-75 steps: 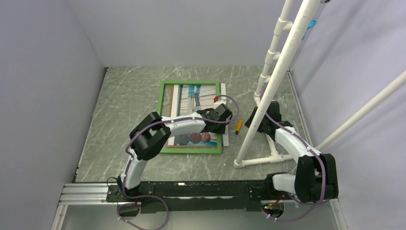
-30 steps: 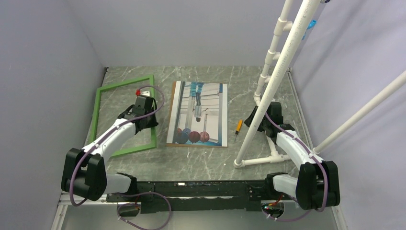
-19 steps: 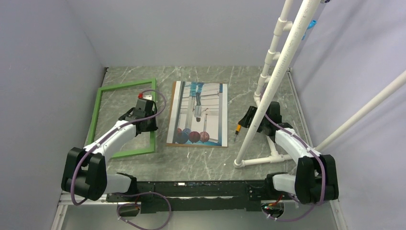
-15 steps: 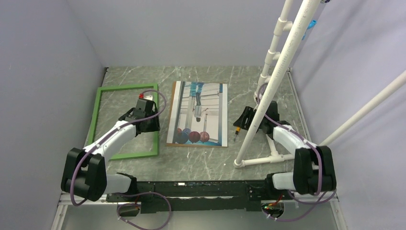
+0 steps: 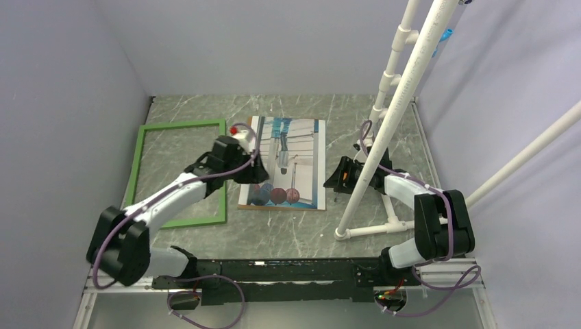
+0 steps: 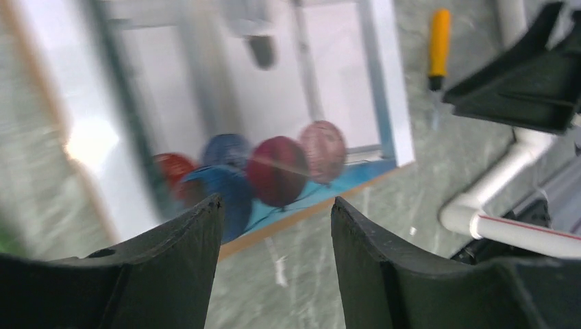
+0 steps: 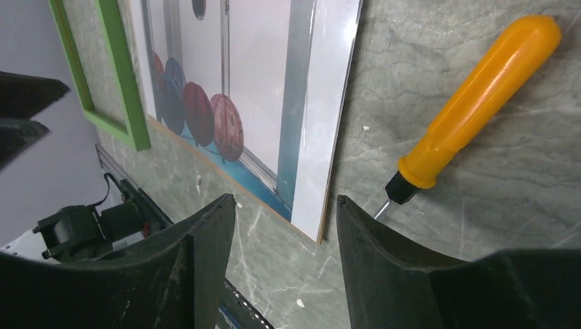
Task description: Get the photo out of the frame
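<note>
Photo: the photo (image 5: 293,159) lies flat and face up in the middle of the table (image 5: 288,236). It rests on a brown backing board (image 7: 205,159), of which only a thin edge is seen on the near side.
Frame: the frame (image 5: 179,125) lies flat just to the left of the photo, apart from it, and only table is seen inside it.
Just changed: the frame has been let go, and the left gripper (image 6: 274,205) has been carried to the right, over the near left corner of the photo. The right gripper (image 7: 286,202) has been moved left toward the right edge of the photo.
Meaning: the photo is already judged free of the frame; probably only the board is left to be separated.
Left gripper: its fingers are spread and nothing is held.
Right gripper: it is also spread and empty, low above an orange screwdriver (image 7: 473,96).
Shown only by wrist views: the open jaws, the board edge and the whole screwdriver, although the left view is blurred.
Shown only by top view: the complete frame and most of the white pipe stand (image 5: 394,110) at the right.
</note>
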Robot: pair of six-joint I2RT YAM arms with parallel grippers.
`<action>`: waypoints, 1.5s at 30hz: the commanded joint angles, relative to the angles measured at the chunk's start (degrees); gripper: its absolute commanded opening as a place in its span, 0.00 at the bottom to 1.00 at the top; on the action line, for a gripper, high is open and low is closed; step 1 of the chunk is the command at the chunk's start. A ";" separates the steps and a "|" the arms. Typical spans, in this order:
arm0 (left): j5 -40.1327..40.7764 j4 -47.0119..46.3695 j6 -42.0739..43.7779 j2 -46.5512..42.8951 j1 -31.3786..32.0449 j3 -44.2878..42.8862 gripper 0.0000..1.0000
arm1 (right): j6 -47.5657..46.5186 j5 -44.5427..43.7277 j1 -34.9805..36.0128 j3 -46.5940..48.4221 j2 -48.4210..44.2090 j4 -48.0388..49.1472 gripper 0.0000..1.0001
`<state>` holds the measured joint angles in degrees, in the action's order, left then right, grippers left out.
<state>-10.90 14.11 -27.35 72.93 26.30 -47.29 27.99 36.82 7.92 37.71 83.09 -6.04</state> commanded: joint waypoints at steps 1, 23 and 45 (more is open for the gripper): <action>-7.21 -11.54 -3.96 8.50 7.24 -3.79 0.62 | -0.39 3.08 0.11 -0.57 1.46 0.59 0.58; -4.95 -27.16 -13.93 26.37 13.52 -0.53 0.59 | 0.22 7.82 2.53 -7.41 2.94 0.11 0.57; -4.21 -26.11 -13.58 27.44 15.18 -0.91 0.58 | 10.63 13.96 2.49 -12.16 2.85 15.09 0.56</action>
<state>-15.53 -11.35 -41.21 99.37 40.82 -48.01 35.20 49.12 10.28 25.78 85.41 1.45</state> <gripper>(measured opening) 0.582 0.567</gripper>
